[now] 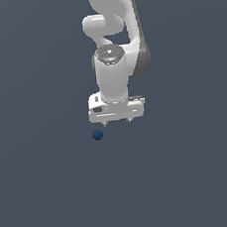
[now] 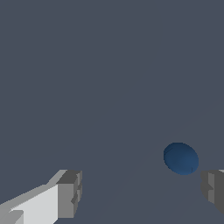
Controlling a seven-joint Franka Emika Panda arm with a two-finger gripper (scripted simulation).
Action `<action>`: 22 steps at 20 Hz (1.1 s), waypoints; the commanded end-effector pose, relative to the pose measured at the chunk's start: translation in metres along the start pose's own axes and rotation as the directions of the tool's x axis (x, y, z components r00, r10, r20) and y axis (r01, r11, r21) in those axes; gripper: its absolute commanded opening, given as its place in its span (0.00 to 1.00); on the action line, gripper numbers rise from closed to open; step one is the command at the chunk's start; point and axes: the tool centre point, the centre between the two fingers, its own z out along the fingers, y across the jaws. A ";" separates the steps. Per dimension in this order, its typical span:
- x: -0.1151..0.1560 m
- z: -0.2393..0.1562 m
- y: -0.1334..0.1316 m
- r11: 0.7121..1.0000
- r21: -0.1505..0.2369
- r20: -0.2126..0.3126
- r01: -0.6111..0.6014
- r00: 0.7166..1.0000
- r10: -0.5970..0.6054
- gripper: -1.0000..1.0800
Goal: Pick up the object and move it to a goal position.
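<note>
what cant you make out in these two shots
- Goal position: no marker shows in either view.
- Arm base: cut off by the top edge of the exterior view.
- One of the fingers: cut by the wrist view's edge.
- Whether the ball touches the floor: no shadow or edge shows in either view.

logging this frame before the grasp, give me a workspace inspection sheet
surface: plain dark grey floor, no marks
job's things: small dark blue ball on the floor, free, beyond the hand toward the exterior view's left
clutter: nothing seen
grippers: white hand open, empty; in the wrist view the ball lies near one finger, not centred
cables: nothing seen
surroundings: nothing seen; no goal marker visible
</note>
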 end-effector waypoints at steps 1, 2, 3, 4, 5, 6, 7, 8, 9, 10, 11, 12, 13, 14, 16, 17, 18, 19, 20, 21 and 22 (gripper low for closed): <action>0.000 0.000 0.000 1.000 0.000 0.000 0.000 1.000 0.000 0.96; 0.000 0.000 0.000 1.000 0.000 -0.001 -0.001 1.000 0.001 0.96; 0.001 -0.002 0.000 1.000 0.002 -0.004 -0.002 1.000 0.002 0.96; 0.002 -0.004 0.001 1.000 0.004 -0.010 -0.005 1.000 0.005 0.96; 0.004 -0.007 0.002 1.000 0.007 -0.017 -0.008 1.000 0.008 0.96; 0.006 -0.011 0.003 1.000 0.011 -0.027 -0.013 1.000 0.013 0.96; 0.008 -0.015 0.004 1.000 0.015 -0.037 -0.018 0.999 0.019 0.96; 0.010 -0.019 0.004 1.000 0.019 -0.046 -0.023 0.999 0.023 0.96; 0.011 -0.022 0.005 0.999 0.022 -0.052 -0.026 0.998 0.027 0.96; 0.012 -0.024 0.005 0.999 0.024 -0.056 -0.029 0.998 0.030 0.96; 0.012 -0.024 0.005 0.999 0.024 -0.058 -0.031 0.998 0.032 0.96; 0.012 -0.025 0.005 0.999 0.024 -0.058 -0.031 0.998 0.032 0.96; 0.012 -0.024 0.005 0.999 0.024 -0.056 -0.029 0.998 0.031 0.96; 0.012 -0.023 0.005 0.999 0.023 -0.055 -0.027 0.998 0.029 0.96; 0.011 -0.021 0.007 1.000 0.022 -0.054 -0.021 0.998 0.022 0.96; 0.011 -0.020 0.008 1.000 0.021 -0.054 -0.017 0.998 0.018 0.96; 0.011 -0.019 0.009 1.000 0.020 -0.053 -0.011 0.999 0.012 0.96; 0.010 -0.018 0.010 1.000 0.019 -0.053 -0.004 0.999 0.005 0.96; 0.010 -0.016 0.012 1.000 0.018 -0.052 0.003 0.999 -0.002 0.96; 0.009 -0.014 0.014 1.000 0.016 -0.051 0.012 0.999 -0.011 0.96; 0.009 -0.012 0.016 1.000 0.015 -0.050 0.022 0.999 -0.021 0.96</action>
